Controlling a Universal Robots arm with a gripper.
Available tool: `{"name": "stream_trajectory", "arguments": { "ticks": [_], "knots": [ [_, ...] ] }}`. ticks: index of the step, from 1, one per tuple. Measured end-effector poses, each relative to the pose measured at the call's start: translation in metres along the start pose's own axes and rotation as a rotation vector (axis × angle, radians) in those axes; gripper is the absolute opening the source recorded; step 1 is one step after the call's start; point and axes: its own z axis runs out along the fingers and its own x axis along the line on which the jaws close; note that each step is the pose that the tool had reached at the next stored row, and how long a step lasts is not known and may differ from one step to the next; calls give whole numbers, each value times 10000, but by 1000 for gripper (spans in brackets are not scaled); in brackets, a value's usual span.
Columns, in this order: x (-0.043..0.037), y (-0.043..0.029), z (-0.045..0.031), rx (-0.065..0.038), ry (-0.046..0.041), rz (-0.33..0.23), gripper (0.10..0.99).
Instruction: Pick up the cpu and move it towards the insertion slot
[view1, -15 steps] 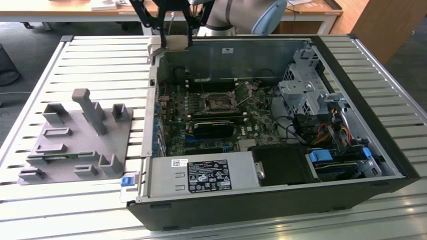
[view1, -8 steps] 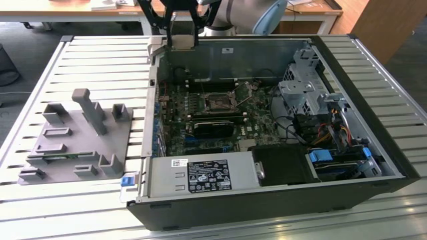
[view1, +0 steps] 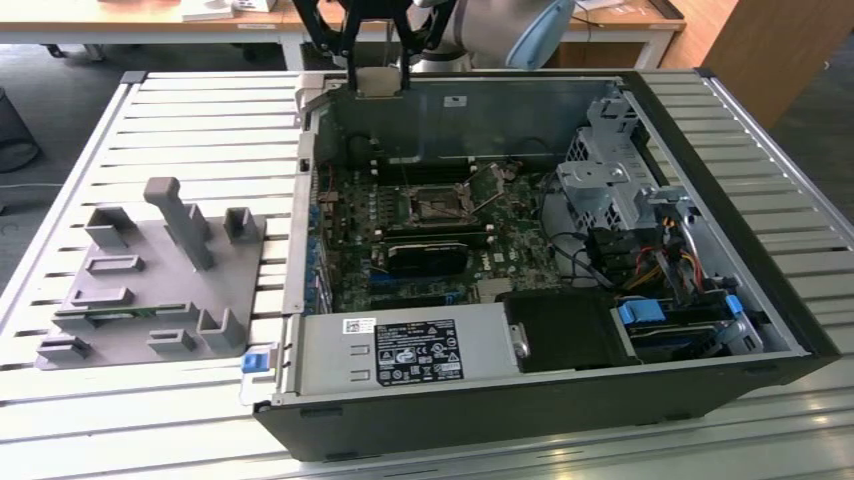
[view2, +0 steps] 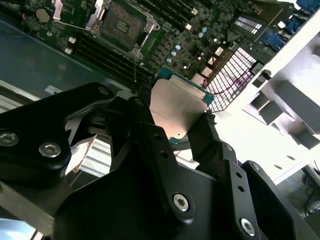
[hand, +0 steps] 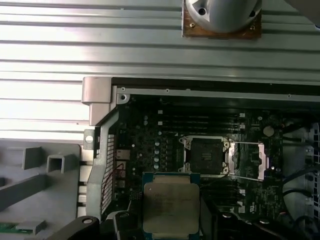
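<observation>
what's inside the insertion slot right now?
The insertion slot is open, its metal bracket swung aside, with only a dark centre visible inside. The cpu is not in it; the tool holds it apart from the slot. Contact detail can't be made out.

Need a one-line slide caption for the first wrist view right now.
Tool holds the cpu above the open computer case, short of the insertion slot.

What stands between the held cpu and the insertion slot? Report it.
Nothing visible does. The gripper holds the cpu above the open case, and the insertion slot lies uncovered on the motherboard, its bracket swung aside.
</observation>
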Motion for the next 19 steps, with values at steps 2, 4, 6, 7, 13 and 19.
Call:
{"name": "stream_trajectory", "arguments": {
  "ticks": [2,4,6,7,13,19],
  "knots": [
    [-28,17,1,-1,0,0,541],
    [-55,33,3,-3,0,0,541],
    [-81,50,4,-4,0,0,541],
    [-94,59,4,-5,0,-1,541],
    [-166,115,9,-8,0,0,541],
    [-236,172,13,-11,-1,0,541]
  ]
}}
